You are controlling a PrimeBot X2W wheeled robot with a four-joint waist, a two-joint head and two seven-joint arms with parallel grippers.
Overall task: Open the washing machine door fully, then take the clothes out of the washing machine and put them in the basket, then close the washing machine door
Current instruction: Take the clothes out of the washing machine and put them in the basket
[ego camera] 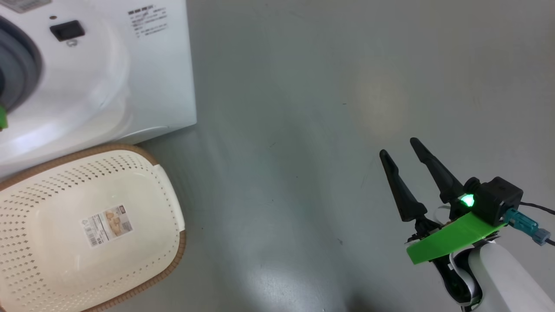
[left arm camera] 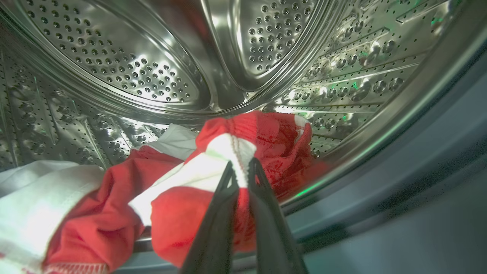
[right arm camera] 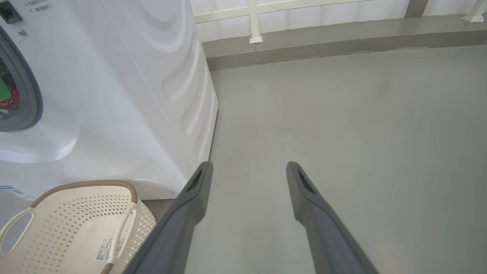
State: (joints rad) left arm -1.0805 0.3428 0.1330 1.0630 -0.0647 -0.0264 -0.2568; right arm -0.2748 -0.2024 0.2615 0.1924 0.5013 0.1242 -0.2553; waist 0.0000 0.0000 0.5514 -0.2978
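We see a grey floor [ego camera: 303, 130] spreading over the right and middle of the scene. At the far left stands the white washing machine [ego camera: 108, 78], its front towards us. The grey gasket [ego camera: 17, 65] curves round the opening at the left edge, and a dark latch slot [ego camera: 67, 30] lies just to its right.

Inside is the steel drum [left arm camera: 152, 68], its perforated wall and back shining. The clothes [left arm camera: 114, 198] lie on the drum's low side close to the opening. They are red garments with white patches, heaped from the left across to the middle and spilling over the lip towards us.

The cream basket [ego camera: 26, 225] sits on the floor at the near left, just in front of the washing machine. It has a brown rim all round and holds no clothes.

Our left gripper [left arm camera: 242, 163] reaches into the drum, its fingers [left arm camera: 213, 228] drawn nearly together and pinching a white and red fold at the top of the heap. Our right gripper [ego camera: 399, 146] hangs over the floor at the near right, well apart from the basket and the washing machine. Its fingers [right arm camera: 182, 213] are spread wide with nothing between them.

A paper label [ego camera: 106, 225] is stuck to the basket's bottom.
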